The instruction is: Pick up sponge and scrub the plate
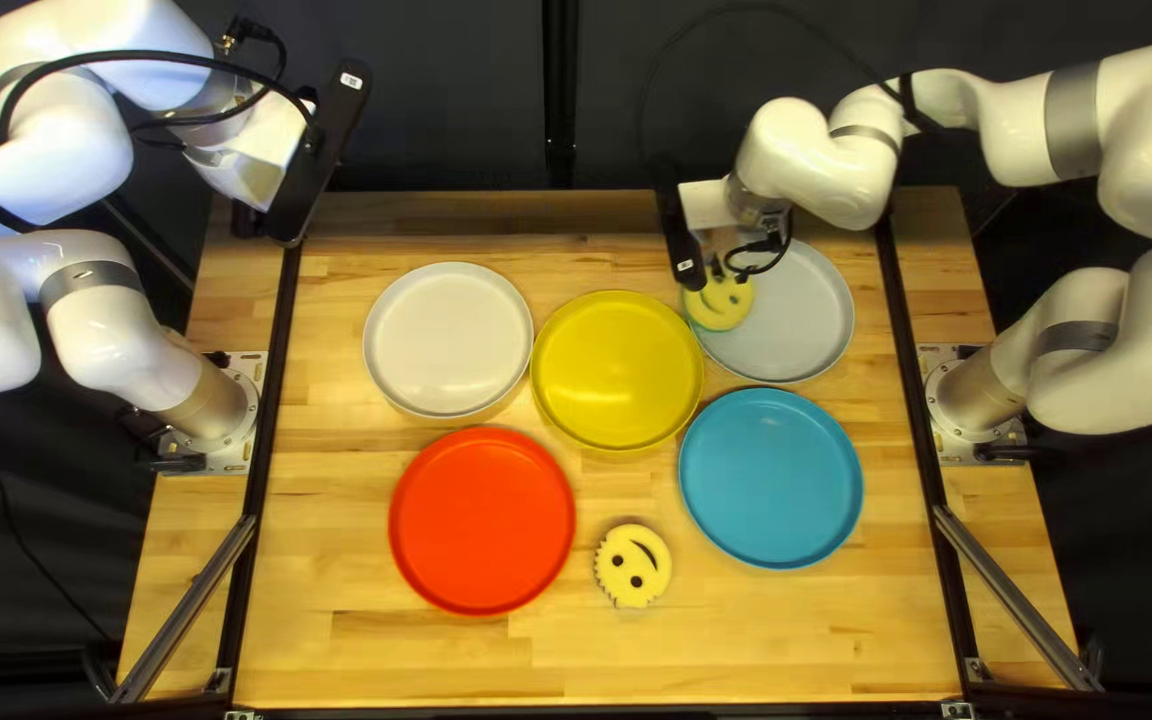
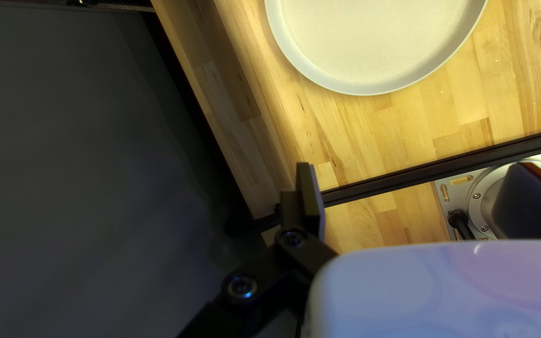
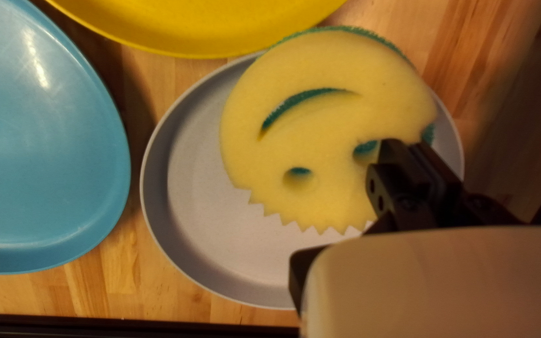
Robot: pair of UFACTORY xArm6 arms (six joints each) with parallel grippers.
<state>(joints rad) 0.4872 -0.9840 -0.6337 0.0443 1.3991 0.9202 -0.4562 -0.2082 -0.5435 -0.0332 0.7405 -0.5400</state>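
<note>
In the top left view, the right gripper (image 1: 720,267) holds a round yellow sponge (image 1: 719,304) over the grey plate (image 1: 806,314), at the edge toward the yellow plate (image 1: 618,370). Beside the yellow plate lies the white plate (image 1: 448,339), with the red plate (image 1: 483,520) and blue plate (image 1: 772,478) nearer. A second sponge (image 1: 634,566), its smiley side up, rests on the table (image 1: 763,654) between those two. The left gripper (image 1: 251,220) hangs by the table's far left corner

In the left wrist view, its fingers stand wide: one is swung outward, the other hidden. The white plate lies ahead on the wood

In the right wrist view, the fingers are pinched narrowly on the round yellow sponge near one eye hole, green backing showing past its rim; whether it touches the grey plate beneath cannot be told
</note>
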